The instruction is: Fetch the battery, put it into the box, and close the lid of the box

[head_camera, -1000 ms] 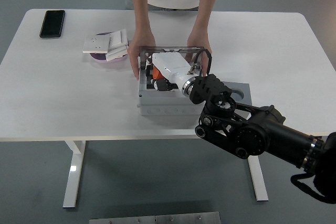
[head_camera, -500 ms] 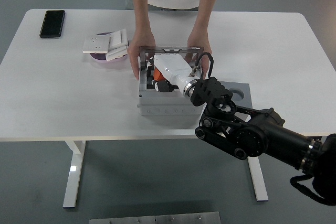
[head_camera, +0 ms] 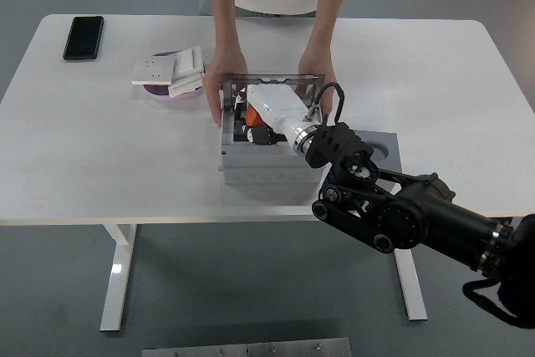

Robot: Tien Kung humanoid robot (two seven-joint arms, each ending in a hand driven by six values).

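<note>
Right hand (head_camera: 334,144) grasps the battery (head_camera: 276,106), an orange object, tilted over the open grey box (head_camera: 263,165) near the surface's front edge. A person's hands (head_camera: 219,81) hold the box at both far sides.

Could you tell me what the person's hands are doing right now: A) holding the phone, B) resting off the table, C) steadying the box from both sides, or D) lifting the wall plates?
C: one hand and the other hand flank the box.
</note>
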